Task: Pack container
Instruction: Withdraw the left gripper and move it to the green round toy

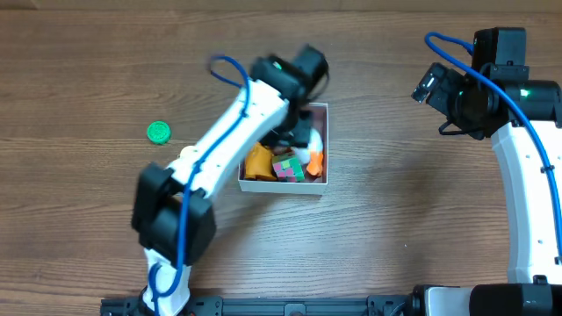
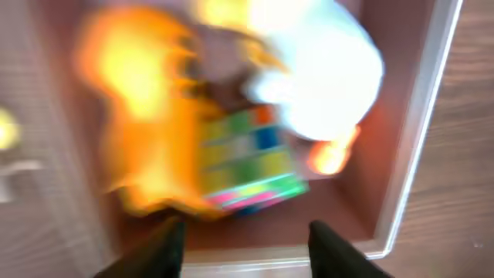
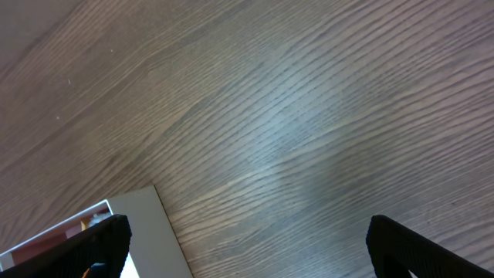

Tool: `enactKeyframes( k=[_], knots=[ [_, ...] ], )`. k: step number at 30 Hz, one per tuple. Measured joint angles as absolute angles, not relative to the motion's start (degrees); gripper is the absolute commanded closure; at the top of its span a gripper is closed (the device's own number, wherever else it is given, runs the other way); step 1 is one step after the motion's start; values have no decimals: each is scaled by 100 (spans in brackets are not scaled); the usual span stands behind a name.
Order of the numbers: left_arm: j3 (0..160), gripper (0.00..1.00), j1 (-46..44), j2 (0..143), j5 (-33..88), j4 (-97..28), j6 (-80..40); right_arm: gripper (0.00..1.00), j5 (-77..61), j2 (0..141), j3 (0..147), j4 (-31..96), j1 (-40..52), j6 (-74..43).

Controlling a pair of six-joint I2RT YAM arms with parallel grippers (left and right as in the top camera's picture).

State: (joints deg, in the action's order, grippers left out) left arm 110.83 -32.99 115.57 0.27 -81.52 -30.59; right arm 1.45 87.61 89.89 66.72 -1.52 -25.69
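Top-down overhead, far; close wrist views, all sharing the container [image 1: 281, 185]

I see the container [image 1: 283, 185] mid-table, a puzzle cube [image 1: 287, 167] among toys [image 1: 259, 162] inside — the left gripper [image 2: 245, 239] over it. A disc [image 1: 158, 132] lies well left; the right gripper [image 3: 251, 247], well right.

A brown wood-grain table [image 1: 395, 219] carries a round green disc [image 1: 158, 132], well left of the middle. Near the middle, a multicoloured puzzle cube [image 1: 286, 168] sits between a crumpled orange toy [image 1: 257, 161] and a small orange piece [image 1: 315, 162], with a white rounded toy [image 1: 313, 140] just behind, blurred.
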Motion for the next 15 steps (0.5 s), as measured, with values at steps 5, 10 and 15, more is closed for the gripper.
enactKeyframes(
  k=[5,10,15],
  knots=[
    [11533,30,-2856,10580,-1000,-9002,-2939,0,145,8761,8989,6672,-152,-2569],
    [11537,14,-2244,10324,-1507,-9327,-2888,0,143,8761,8989,6674,-150,-2567],
    [10873,14,-1275,10346,-1514,-8750,-2563,0,143,8761,8989,6674,-152,-2567]
  ],
)
